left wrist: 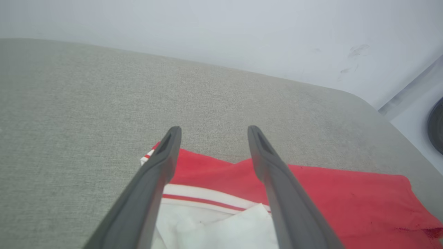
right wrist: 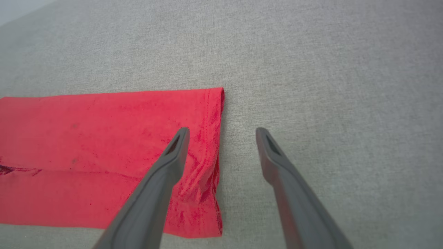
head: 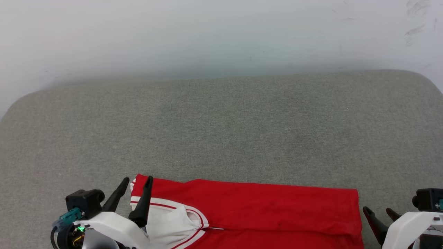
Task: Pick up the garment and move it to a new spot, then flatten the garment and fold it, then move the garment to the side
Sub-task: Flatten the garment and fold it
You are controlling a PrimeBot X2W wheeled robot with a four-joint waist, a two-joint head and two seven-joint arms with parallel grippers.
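Note:
The garment (head: 263,207) lies folded lengthwise into a long red band at the near edge of the grey surface, plain red side up, a white sleeve with red-and-white trim (head: 169,218) at its left end. My left gripper (head: 137,180) is open above that left end, one finger over the sleeve and one off the cloth. In the left wrist view the left gripper (left wrist: 211,133) holds nothing over the garment (left wrist: 328,193). My right gripper (head: 377,210) is open just past the hem on the right. In the right wrist view the right gripper (right wrist: 221,133) straddles the hem of the garment (right wrist: 104,138).
The grey cloth-covered surface (head: 221,131) stretches wide beyond the garment, with rounded far corners. A pale wall (head: 221,34) stands behind it. A dark round object (left wrist: 436,126) shows past the surface's far right corner in the left wrist view.

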